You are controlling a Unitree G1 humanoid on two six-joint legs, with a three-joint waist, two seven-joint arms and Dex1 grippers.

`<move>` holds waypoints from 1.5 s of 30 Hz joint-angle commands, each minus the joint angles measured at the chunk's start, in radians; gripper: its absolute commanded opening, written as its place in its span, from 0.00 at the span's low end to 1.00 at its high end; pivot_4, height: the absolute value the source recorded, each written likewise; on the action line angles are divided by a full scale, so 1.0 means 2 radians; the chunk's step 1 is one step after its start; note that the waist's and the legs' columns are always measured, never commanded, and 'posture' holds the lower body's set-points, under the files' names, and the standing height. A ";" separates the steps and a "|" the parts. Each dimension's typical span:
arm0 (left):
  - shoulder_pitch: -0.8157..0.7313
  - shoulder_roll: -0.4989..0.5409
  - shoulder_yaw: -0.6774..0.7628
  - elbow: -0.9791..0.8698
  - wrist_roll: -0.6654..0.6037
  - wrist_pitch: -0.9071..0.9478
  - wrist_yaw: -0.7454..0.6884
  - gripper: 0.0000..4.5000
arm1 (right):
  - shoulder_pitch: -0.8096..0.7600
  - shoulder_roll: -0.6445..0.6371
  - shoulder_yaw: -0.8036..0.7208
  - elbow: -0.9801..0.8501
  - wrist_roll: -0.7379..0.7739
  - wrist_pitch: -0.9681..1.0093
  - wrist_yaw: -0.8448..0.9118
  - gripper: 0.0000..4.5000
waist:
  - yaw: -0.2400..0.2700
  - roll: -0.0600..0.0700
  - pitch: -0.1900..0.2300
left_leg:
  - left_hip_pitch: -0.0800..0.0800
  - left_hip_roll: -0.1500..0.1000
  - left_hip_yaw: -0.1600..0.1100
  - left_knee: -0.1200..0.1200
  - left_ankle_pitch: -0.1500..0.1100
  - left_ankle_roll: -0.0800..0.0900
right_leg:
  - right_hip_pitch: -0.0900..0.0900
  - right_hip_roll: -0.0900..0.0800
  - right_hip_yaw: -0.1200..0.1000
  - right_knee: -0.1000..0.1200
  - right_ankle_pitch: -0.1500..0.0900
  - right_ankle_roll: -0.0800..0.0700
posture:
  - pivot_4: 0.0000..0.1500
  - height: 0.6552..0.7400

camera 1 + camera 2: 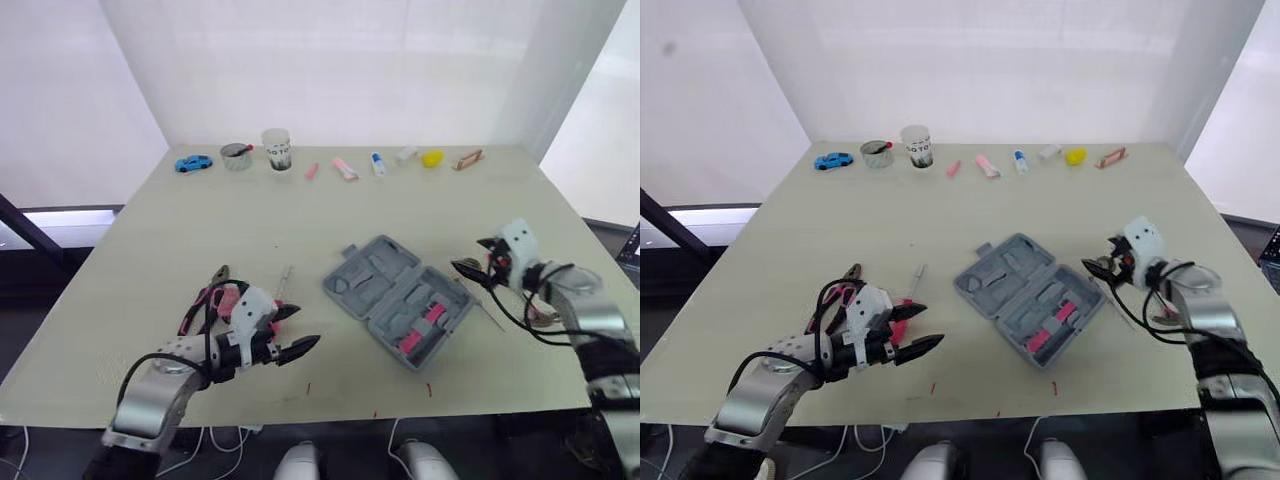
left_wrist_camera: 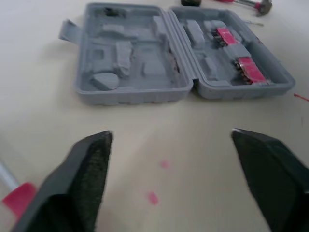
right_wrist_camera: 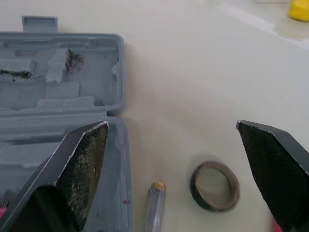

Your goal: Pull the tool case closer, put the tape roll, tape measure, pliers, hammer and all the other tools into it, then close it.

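So, case: tool case [image 1: 400, 300] lies open between my claws, mostly unfilled.
Claws: left gripper [image 1: 305, 328], right gripper [image 3: 171, 124] spread wide, empty.
Remaining: tape roll [image 3: 200, 198] (right of case), pliers [image 1: 208, 292], closing.

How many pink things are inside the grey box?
2. Both lie in the grey plastic tool case, in the half nearer the robot: one pink piece, and another pink piece beside it, closer to the table's near edge. None seems hidden.
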 commanded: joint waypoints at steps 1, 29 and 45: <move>-0.017 -0.006 -0.018 0.027 0.012 -0.013 -0.015 0.46 | -0.050 -0.001 0.031 0.061 -0.048 -0.066 0.007 0.87 | 0.000 0.000 0.000 | 0.000 0.000 0.000 0.000 0.000 0.000 | 0.000 0.000 0.000 0.000 0.000 0.000 | 1.00 1.00; -0.113 -0.079 -0.078 0.148 0.034 0.032 -0.047 0.00 | -0.250 0.096 0.121 0.370 -0.223 -0.155 -0.011 0.00 | -0.013 0.000 0.000 | 0.000 0.000 0.001 0.001 0.000 0.000 | -0.001 0.000 0.000 0.002 0.000 0.000 | 1.00 1.00; -0.102 -0.119 -0.059 0.147 0.016 0.080 -0.015 0.00 | -0.255 0.102 0.117 0.378 -0.240 -0.159 -0.023 0.00 | -0.013 0.000 0.000 | 0.000 0.000 0.000 0.000 0.000 0.000 | -0.001 0.000 0.000 0.002 0.000 0.000 | 1.00 1.00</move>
